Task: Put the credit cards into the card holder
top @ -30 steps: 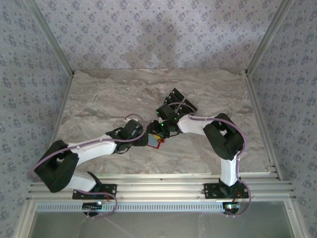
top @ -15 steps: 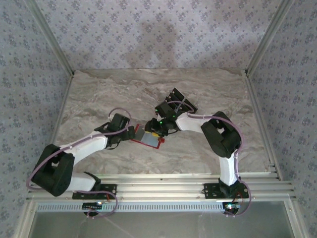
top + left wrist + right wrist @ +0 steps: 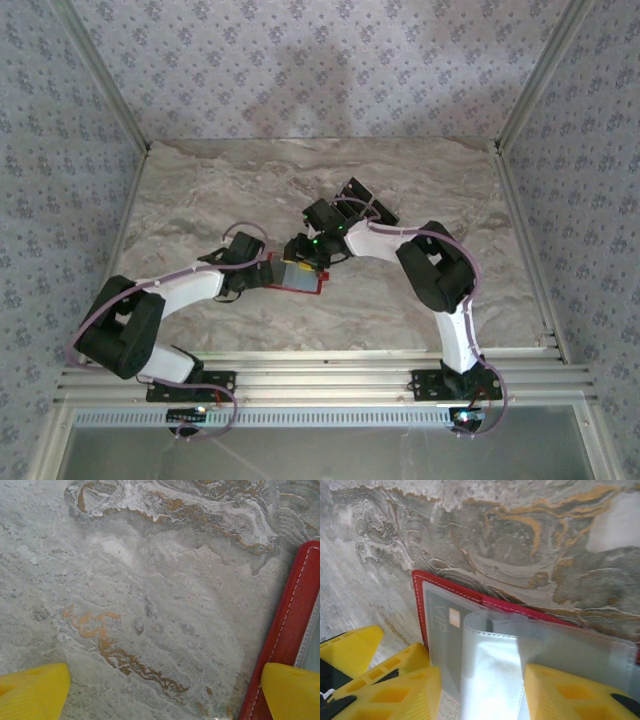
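Open red card holder [image 3: 470, 630], apparently carded

I am seeing the card holder [image 3: 298, 277] lying open on the table [image 3: 200, 200], near the middle. My left gripper [image 3: 162, 692] is sitting just to its left, low over the table. My right gripper [image 3: 482, 695] is hanging over it from behind. More cards [image 3: 366, 201] are lying further back on the right.

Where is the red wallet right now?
The red wallet lies open on the marble table, about in the middle in the top view, between the two grippers. The right gripper is at its clear sleeves, and the left gripper is beside its edge.
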